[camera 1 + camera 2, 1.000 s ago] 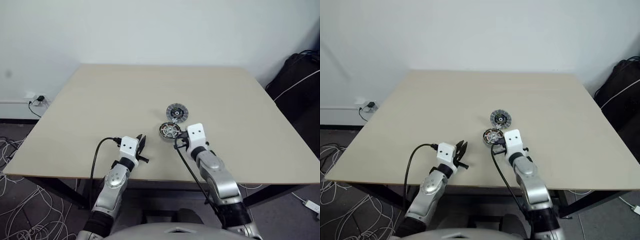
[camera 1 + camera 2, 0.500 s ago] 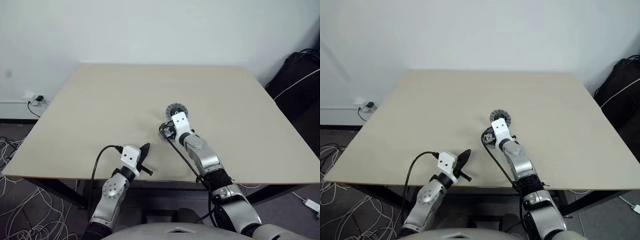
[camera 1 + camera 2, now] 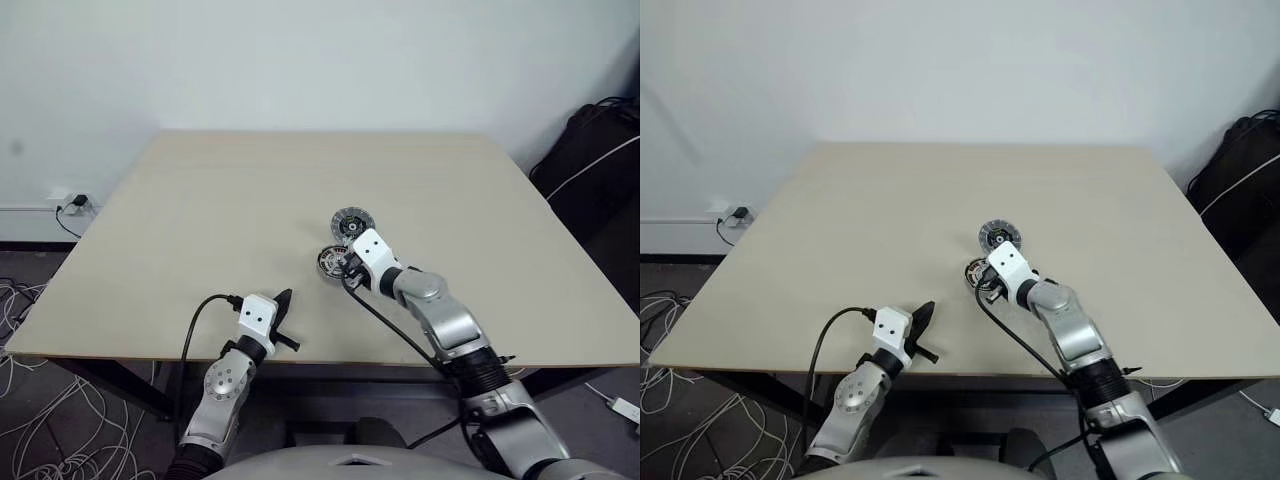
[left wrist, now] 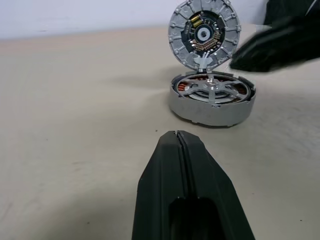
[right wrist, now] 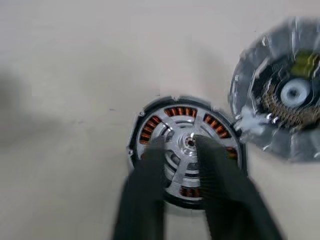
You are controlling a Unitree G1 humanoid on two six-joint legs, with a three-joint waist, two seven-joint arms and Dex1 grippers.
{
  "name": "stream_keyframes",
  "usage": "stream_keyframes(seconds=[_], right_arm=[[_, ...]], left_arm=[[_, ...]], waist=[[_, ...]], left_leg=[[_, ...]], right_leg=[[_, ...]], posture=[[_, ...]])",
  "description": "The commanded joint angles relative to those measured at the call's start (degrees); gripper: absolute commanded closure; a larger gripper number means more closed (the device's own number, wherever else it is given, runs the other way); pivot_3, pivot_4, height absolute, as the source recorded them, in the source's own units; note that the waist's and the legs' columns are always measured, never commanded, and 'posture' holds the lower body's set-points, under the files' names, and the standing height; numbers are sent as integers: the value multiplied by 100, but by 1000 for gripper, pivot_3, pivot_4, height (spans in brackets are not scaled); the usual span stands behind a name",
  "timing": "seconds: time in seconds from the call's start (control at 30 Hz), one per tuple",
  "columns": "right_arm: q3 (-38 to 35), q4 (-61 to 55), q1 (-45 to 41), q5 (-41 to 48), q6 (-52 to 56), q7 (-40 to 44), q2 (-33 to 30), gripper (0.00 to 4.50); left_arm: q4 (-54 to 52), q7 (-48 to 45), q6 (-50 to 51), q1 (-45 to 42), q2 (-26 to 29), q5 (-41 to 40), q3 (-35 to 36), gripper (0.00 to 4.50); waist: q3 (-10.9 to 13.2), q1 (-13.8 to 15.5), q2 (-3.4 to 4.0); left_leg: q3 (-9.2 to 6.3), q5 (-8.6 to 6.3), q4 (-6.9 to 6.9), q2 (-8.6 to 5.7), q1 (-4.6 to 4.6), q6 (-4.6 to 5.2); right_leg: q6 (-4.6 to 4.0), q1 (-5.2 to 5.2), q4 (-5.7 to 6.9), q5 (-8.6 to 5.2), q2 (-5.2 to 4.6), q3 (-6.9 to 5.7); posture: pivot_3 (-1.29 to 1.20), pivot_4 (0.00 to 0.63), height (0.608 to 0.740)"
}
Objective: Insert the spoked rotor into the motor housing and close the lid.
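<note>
The table (image 3: 200,200) is showing a matt, smooth, pale wood-like top. The spoked rotor (image 4: 212,90) is shining as bare silver metal over copper windings. The lid (image 4: 204,34) is looking dull grey, ribbed metal.

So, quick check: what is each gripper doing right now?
Left gripper: jaws closed, holding nothing.
Right gripper: jaws open, over the spoked rotor, holding nothing.
</note>
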Motion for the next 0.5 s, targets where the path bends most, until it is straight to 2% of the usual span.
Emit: stream_keyframes(seconds=[0.03, 0.07, 0.23, 0.5], right_arm=[[387, -642, -79, -8, 266, 750, -452, 2302], [437, -668, -122, 34, 366, 867, -514, 1992], [695, -289, -444, -164, 475, 1049, -590, 1992], [779, 908, -1075, -338, 180, 934, -107, 1992]], left_arm=[[-168, -78, -47, -87, -76, -51, -30, 4500], [-166, -87, -50, -88, -85, -46, -33, 4500], [-132, -117, -55, -88, -126, -35, -59, 4500], [-112, -122, -105, -52, -195, -24, -47, 4500]], waist=[[1, 18, -1], [2, 26, -4], [4, 31, -7], [3, 52, -11]], left_leg=[[0, 0, 0, 0, -3, 0], [0, 0, 0, 0, -4, 0], [0, 0, 3, 0, -5, 0], [1, 0, 4, -1, -7, 0]], right_leg=[[0, -2, 0, 0, -1, 0], [-3, -3, -2, -2, -3, -1], [-26, -1, -2, -15, -4, 0], [-8, -2, -3, -4, -4, 0]], posture=[[0, 0, 740], [0, 0, 740], [0, 0, 740], [0, 0, 740]])
